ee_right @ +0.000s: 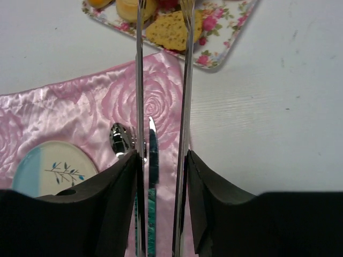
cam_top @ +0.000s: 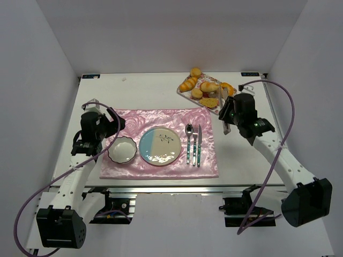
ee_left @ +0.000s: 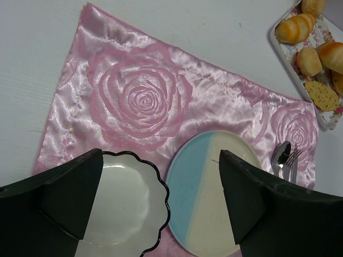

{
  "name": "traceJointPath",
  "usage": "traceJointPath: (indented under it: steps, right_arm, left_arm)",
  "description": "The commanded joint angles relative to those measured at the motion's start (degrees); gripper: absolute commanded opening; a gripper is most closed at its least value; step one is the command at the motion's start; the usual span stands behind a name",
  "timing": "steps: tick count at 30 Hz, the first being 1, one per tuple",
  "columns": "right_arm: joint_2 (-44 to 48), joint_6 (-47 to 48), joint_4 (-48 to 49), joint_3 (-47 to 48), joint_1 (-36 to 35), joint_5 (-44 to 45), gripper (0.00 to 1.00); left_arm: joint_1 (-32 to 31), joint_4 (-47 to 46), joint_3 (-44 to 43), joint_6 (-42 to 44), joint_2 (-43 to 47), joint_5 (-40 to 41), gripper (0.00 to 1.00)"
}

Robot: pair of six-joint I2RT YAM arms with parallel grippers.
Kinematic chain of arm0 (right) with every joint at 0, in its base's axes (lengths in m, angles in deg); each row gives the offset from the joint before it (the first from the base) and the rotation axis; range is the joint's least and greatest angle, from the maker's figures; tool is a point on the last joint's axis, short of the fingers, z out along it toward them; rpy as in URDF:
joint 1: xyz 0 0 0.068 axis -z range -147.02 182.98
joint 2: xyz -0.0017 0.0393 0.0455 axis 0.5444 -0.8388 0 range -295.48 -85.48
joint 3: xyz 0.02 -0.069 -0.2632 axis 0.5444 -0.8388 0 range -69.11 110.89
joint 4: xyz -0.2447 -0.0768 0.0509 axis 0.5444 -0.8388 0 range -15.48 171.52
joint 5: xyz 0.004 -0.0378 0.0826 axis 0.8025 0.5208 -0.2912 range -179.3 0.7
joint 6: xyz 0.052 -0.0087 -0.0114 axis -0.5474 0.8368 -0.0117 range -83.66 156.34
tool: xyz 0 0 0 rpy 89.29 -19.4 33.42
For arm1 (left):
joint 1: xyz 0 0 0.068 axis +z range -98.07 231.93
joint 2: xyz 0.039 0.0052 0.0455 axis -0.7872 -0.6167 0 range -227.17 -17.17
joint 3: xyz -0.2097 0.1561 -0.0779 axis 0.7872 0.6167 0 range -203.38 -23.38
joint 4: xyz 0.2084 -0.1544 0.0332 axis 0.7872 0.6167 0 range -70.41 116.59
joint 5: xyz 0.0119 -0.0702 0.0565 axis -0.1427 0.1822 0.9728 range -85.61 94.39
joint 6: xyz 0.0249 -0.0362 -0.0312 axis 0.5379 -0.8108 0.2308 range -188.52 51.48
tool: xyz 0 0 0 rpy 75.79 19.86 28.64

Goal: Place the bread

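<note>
My R tool (ee_right: 161, 160) is clamped on metal tongs (ee_right: 139, 80), blades a bit apart, tips reaching over the floral tray (ee_right: 228, 43). Bread (cam_top: 209, 85) sits on that tray, far-R part of worktop (cam_top: 139, 88). My L tool (ee_left: 161, 160) hangs wide apart above bowl (ee_left: 123, 209) & plate (ee_left: 198, 187) on pink mat (ee_left: 134, 96).

Cutlery (cam_top: 193, 144) sits btwn plate (cam_top: 159, 146) & right hand (ee_right: 162, 160) w/ tongs (ee_right: 186, 96); plate top open, bowl (cam_top: 122, 149) just left.
</note>
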Motion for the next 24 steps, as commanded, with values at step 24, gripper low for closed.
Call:
traceJointPath:
  steps: [24]
  right_arm:
    - [-19.64,-18.76,4.66,13.4,8.95,-19.97,0.65]
  left_arm:
    - [-0.02,-0.34,0.11,-0.09,-0.12,-0.62,0.98]
